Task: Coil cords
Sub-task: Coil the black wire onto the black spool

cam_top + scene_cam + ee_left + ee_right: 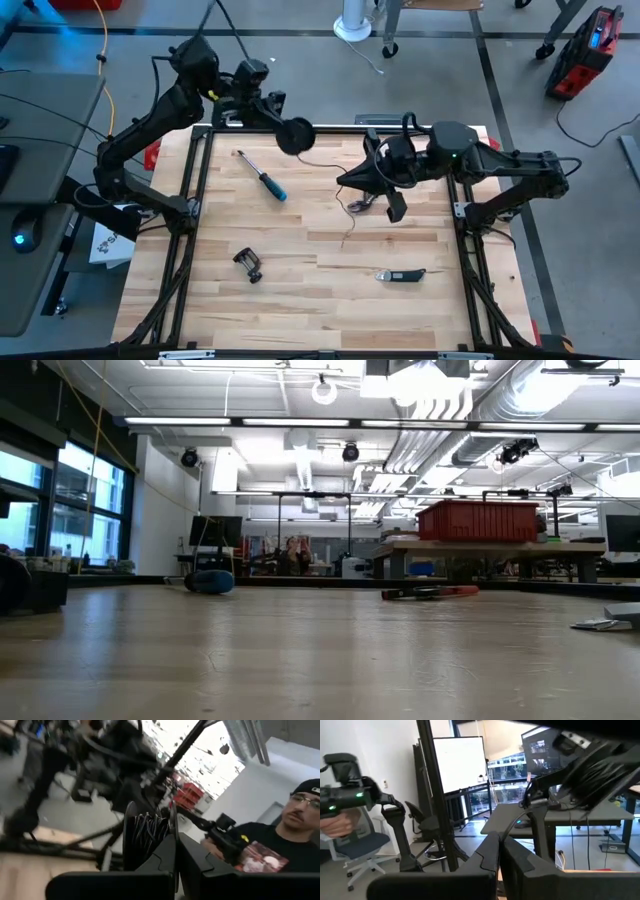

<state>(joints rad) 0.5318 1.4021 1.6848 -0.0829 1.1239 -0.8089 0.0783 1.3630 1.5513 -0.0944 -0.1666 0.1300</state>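
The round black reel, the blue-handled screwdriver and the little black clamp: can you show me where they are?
Round black reel (295, 134): high view, middle of the disc.
Blue-handled screwdriver (274, 186): high view, on the blue handle.
Small black clamp (249, 264): high view, middle of its body.

**Robot body: appearance as inspected**

Both arms are dark, near-black, built of jointed tubular links with bulky rounded joint housings. The left arm (150, 125) carries a small yellow marking near its wrist, and black cables loop loosely along its links. The right arm (510, 175) shows a small green indicator light on its wrist housing. Gripper fingers (165, 865) are flat, angular, matte black plates.
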